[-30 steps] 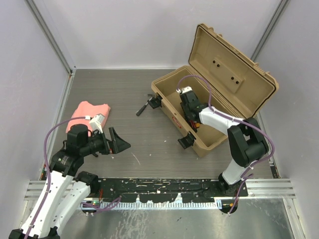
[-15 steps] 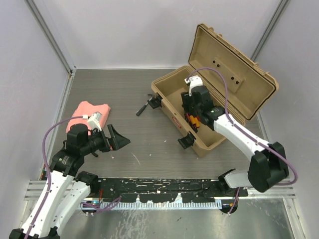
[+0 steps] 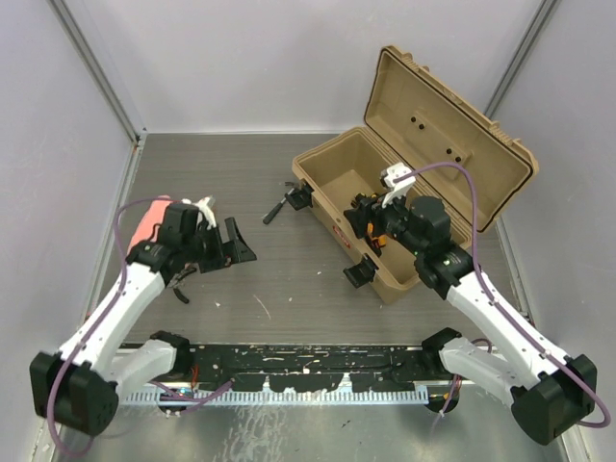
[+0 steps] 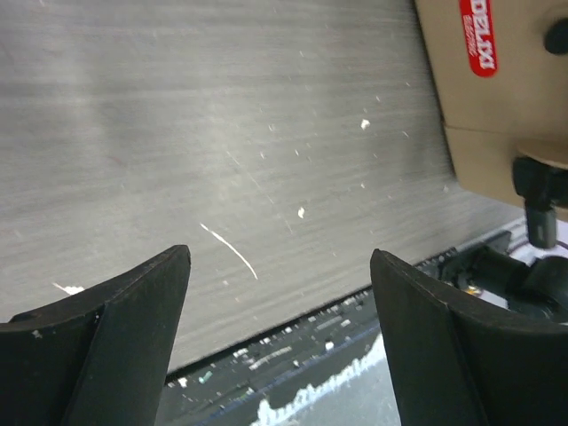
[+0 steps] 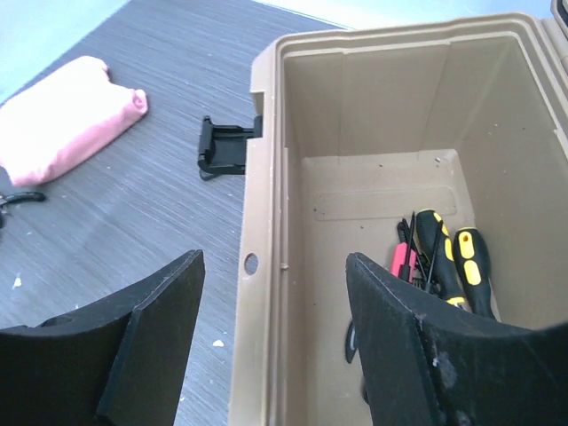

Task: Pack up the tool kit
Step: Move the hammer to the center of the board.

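Observation:
The tan tool kit case [image 3: 332, 173] stands open at the right, its lid [image 3: 448, 135] leaning back. Inside lie black-and-yellow screwdrivers [image 5: 446, 253] and a pink-handled tool [image 5: 404, 260]. My right gripper [image 3: 366, 223] hangs open above the case's front part; in the right wrist view its [image 5: 275, 266] jaws straddle the front wall with nothing between them. My left gripper [image 3: 241, 245] hovers open over bare table to the left of the case. The left wrist view has it [image 4: 280, 257] empty, with the case's red label [image 4: 479, 35] at the upper right.
A pink folded cloth [image 3: 142, 223] lies at the left, partly under my left arm. A small dark tool [image 3: 276, 208] rests on the table beside the case's left latch [image 3: 300, 195]. The other latch [image 3: 361, 272] sticks out toward the near rail [image 3: 308, 361].
My right gripper has opened and drawn back out of the case toward its front wall, with tools left inside. My left arm has swung away from the near edge, toward the cloth.

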